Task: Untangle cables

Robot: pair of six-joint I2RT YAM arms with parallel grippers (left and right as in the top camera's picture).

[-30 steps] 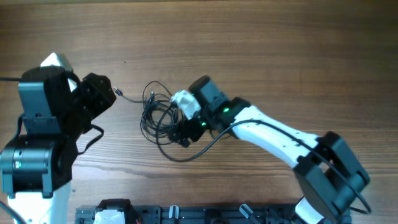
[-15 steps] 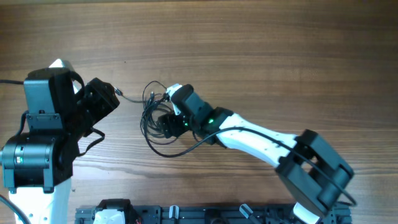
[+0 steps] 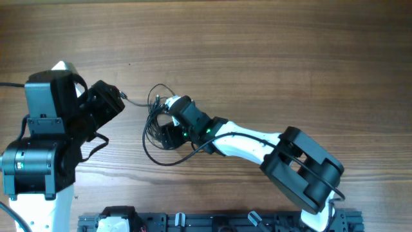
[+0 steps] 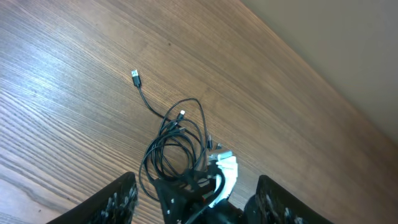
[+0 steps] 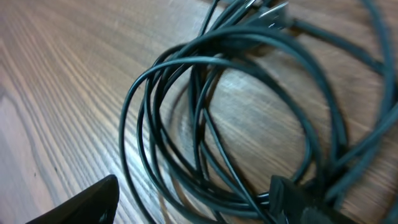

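The wooden table (image 3: 270, 45) is carrying everything; the right arm (image 3: 248, 140) is reaching leftward across it; its right gripper (image 5: 199, 196) is standing spread over the cables (image 3: 153, 119), which are lying coiled left of the table's middle; the left gripper (image 4: 196, 199) is hovering spread and empty nearby; one small plug (image 4: 135, 76) is trailing out towards it.

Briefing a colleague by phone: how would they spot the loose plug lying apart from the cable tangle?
On the wooden table, find the dark cable tangle beneath the right pincer. One strand runs out of it toward the left arm; the plug at its tip lies alone on bare wood, outside the loops.
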